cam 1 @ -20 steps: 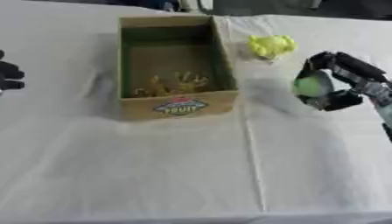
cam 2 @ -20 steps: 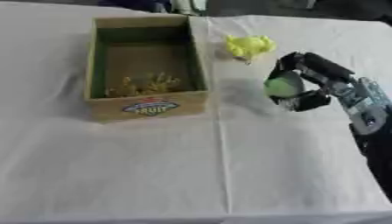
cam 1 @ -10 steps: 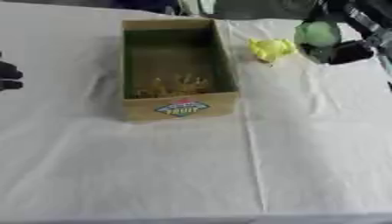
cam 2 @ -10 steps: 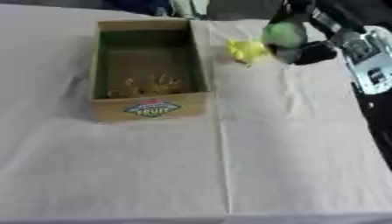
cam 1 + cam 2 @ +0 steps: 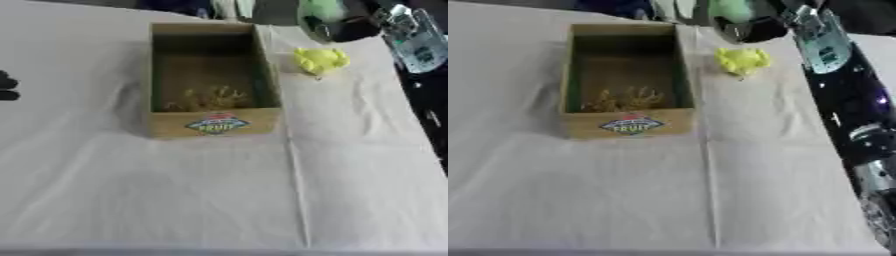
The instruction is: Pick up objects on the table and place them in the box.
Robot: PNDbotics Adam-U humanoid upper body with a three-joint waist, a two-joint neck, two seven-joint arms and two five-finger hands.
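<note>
An open cardboard box (image 5: 211,125) with a fruit label on its front wall stands on the white cloth, with a yellowish-brown thing (image 5: 208,97) lying inside near the front. My right hand (image 5: 337,27) is raised beyond the box's far right corner, fingers curled round a light green round object (image 5: 322,10). A yellow crumpled object (image 5: 320,60) lies on the cloth to the right of the box, just below that hand. My left hand (image 5: 7,87) shows only as dark fingers at the left edge.
The white tablecloth (image 5: 227,195) covers the table, with creases running forward from the box. My right forearm (image 5: 842,95) stretches along the right side. Dark shapes stand beyond the table's far edge.
My right hand has carried the green object up and leftward, from the right of the box toward its far right corner. The whole picture has also shifted.
</note>
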